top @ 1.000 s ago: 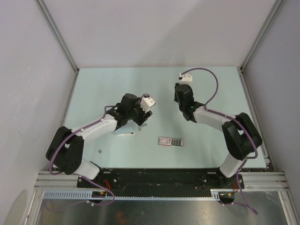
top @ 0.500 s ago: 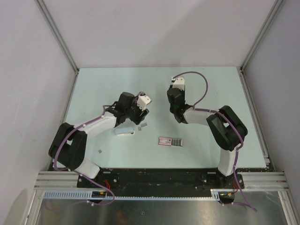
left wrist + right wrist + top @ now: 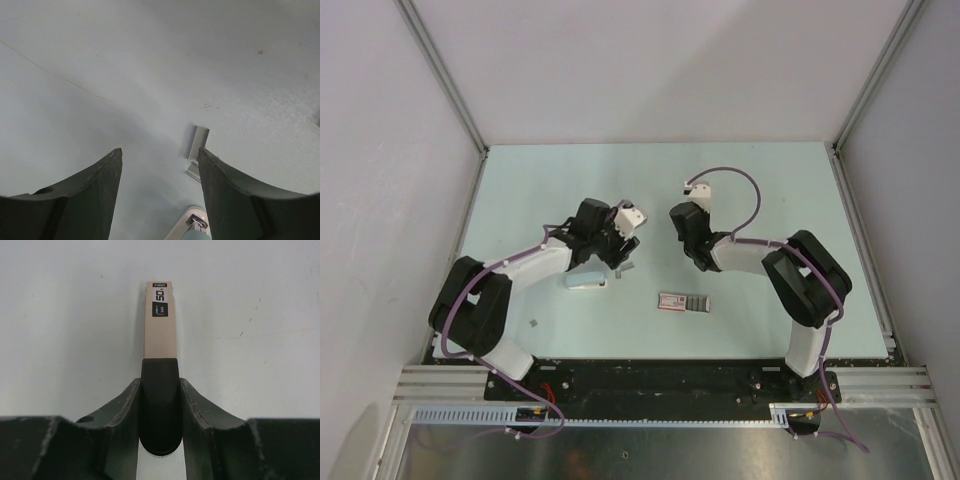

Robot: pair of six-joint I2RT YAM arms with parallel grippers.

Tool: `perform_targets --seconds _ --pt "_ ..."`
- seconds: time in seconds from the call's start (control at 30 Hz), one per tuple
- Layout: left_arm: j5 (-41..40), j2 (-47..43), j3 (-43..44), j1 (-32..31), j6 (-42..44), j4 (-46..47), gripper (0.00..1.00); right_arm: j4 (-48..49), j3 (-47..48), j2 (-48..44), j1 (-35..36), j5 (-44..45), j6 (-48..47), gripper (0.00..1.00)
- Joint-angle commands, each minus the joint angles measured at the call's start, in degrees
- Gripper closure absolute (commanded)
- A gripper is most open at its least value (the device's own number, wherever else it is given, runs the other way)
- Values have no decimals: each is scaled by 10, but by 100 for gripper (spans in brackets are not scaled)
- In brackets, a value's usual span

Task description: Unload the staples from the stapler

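Pale mint table (image 3: 770,180) fills the view from above, closed in by grey walls on three sides. Two white-and-black arms reach in from the near edge. The left arm (image 3: 535,268) and right arm (image 3: 800,280) bend toward each other and almost meet near the centre of the table.

A flat pink-and-grey box (image 3: 684,302) lies toward the near edge, about midway between the left and right edges. A pale wedge (image 3: 585,283) lies left of it, close beside the left arm.

The right gripper (image 3: 160,382), just right of centre, is closed narrowly on the stapler (image 3: 160,340). Its fingers pinch the black rounded end. A slim tan strip with a small label marked 50 sticks out ahead over the table.

The left gripper (image 3: 160,152), just left of centre, is spread wide and holds nothing. A small silvery metal strip (image 3: 198,149) lies on the table just beyond its fingers.

A tiny dark speck (image 3: 534,322) sits toward the near left corner.
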Motion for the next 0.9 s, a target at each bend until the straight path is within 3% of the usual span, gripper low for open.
perform_targets --seconds 0.0,0.07,0.23,0.37,0.47,0.87 --pt "11 3 16 -12 24 -5 33 -27 -3 -49 -3 -25 42 85" --pt "0 6 17 -24 37 -6 33 -33 -5 -58 -6 -48 42 79" --pt "-33 19 24 -63 72 -8 33 -67 -5 -86 -25 -116 64 46" --pt "-41 41 40 -68 89 -10 33 -95 -8 -113 -30 -133 68 26" --pt "-47 53 53 -70 101 -13 33 -112 -11 -133 -29 -136 70 23" --pt "-51 87 88 -73 145 -52 33 -138 -66 -259 -49 -168 89 27"
